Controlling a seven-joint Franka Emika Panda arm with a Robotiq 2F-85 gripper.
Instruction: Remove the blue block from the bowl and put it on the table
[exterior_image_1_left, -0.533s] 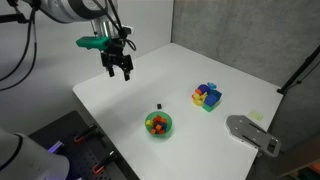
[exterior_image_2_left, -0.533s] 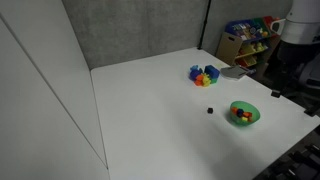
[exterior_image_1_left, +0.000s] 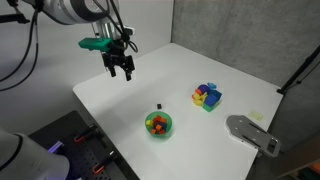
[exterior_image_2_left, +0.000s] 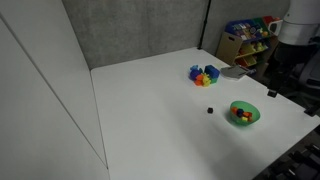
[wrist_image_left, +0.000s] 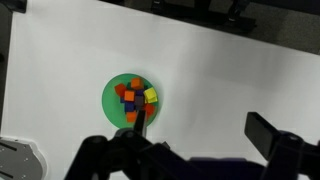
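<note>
Tiny dark-blue block on white table, just beside green bowl.

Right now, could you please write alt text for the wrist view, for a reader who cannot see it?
Seen from above, a small green bowl with red, orange and yellow pieces inside sits on a plain white table. The dark, blurred gripper fills the bottom edge, with its fingers wide apart and holding nothing.

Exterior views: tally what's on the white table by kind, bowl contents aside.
green bowl: 1
small dark cube, loose beside the bowl: 1
multicoloured block cluster: 1
grey flat piece at the edge: 1
Total: 4
</note>
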